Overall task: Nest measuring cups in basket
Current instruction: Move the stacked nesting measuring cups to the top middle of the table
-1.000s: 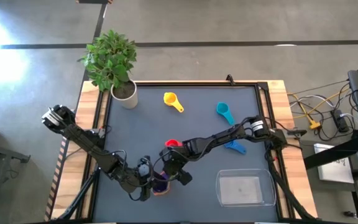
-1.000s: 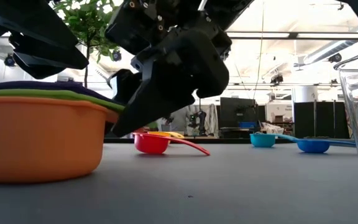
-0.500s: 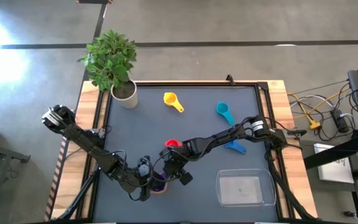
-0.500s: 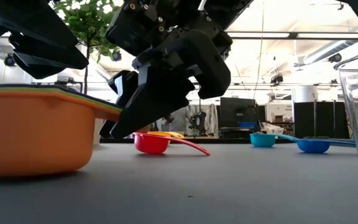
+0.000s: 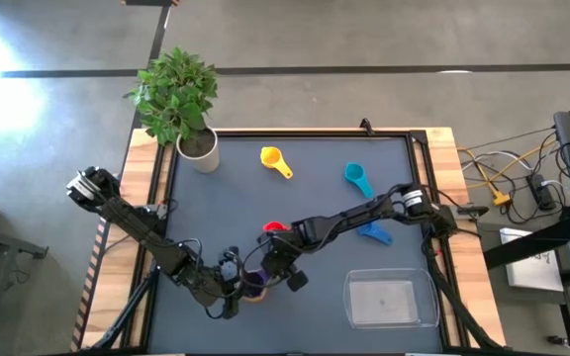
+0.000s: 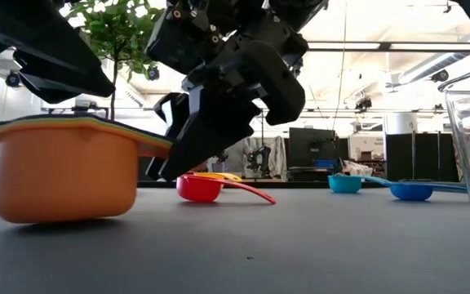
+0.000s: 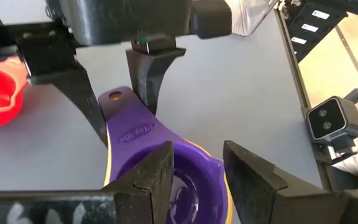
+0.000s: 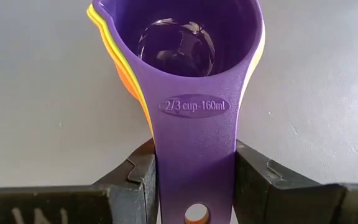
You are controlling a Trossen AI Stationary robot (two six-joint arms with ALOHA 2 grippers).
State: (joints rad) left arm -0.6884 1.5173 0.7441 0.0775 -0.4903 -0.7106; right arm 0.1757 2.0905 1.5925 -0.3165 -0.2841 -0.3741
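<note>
Now | right end effector (image 8: 194,180) clamped on purple cup (image 8: 191,68) handle, nested stack tilted off table (image 6: 300,245) | left end effector (image 7: 197,168) part open just above stack

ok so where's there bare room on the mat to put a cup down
Free: the mat between plant pot, yellow cup and red cup; also the basket. Crowded: near front, where right gripper grips the nested stack and left gripper hovers over it.
</note>
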